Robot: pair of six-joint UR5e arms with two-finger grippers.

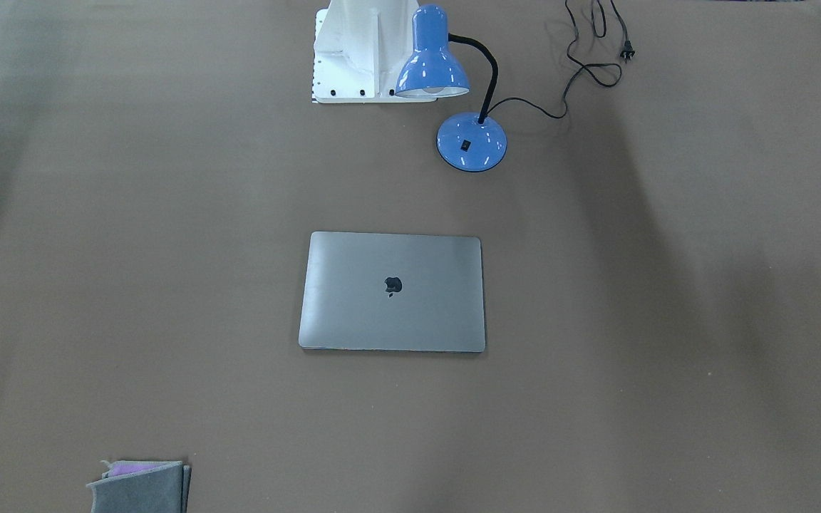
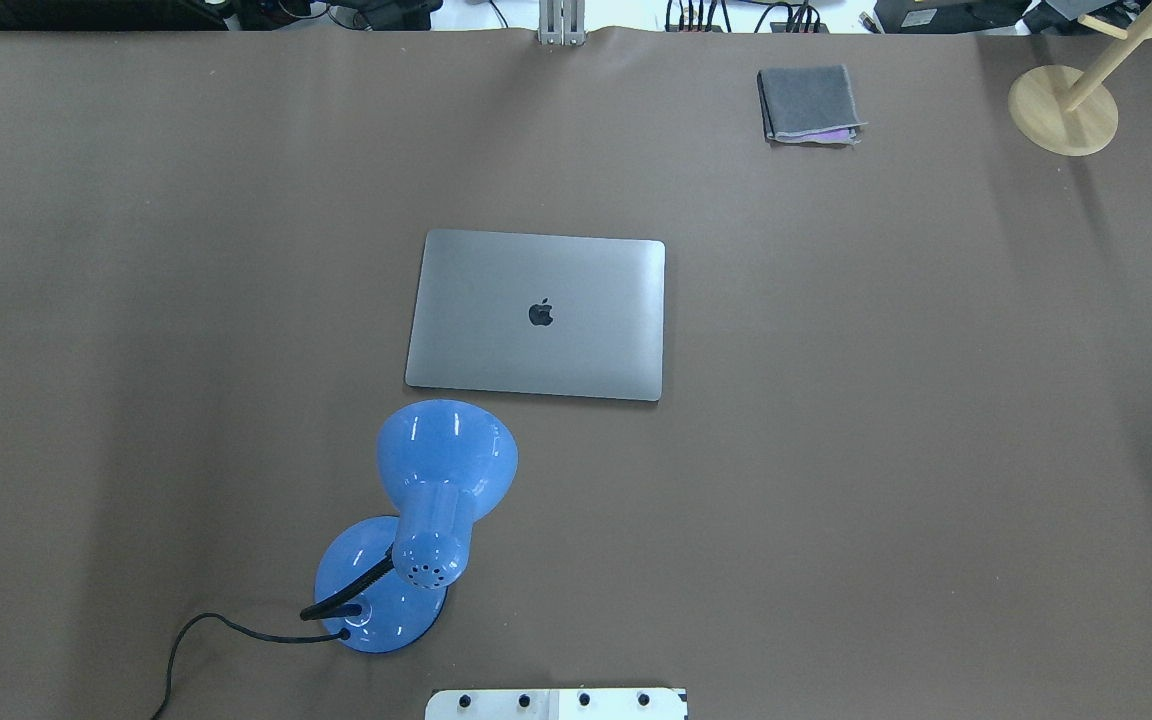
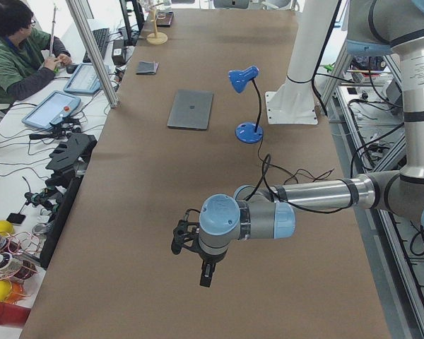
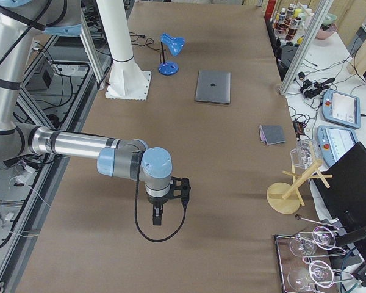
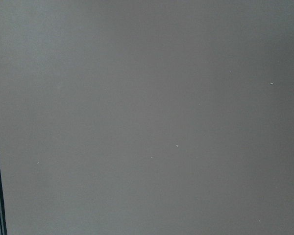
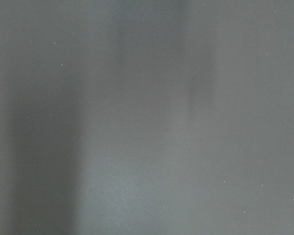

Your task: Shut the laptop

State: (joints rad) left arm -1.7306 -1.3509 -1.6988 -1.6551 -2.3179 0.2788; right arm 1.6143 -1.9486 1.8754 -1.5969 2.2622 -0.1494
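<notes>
The laptop [image 1: 393, 292] lies flat in the middle of the brown table with its grey lid down and the dark apple logo facing up. It also shows in the overhead view [image 2: 536, 315] and both side views [image 3: 191, 109] [image 4: 213, 86]. My left gripper [image 3: 205, 272] hangs over the table's near end in the exterior left view, far from the laptop. My right gripper [image 4: 157, 217] hangs over the opposite end in the exterior right view, also far from it. I cannot tell whether either is open or shut. Both wrist views show only bare table surface.
A blue desk lamp [image 2: 446, 470] stands between the laptop and the robot base [image 1: 360, 50], its black cord [image 1: 596, 50] trailing on the table. A folded grey cloth [image 2: 808, 103] lies at the far side. A wooden stand [image 2: 1063, 110] is at the far right corner.
</notes>
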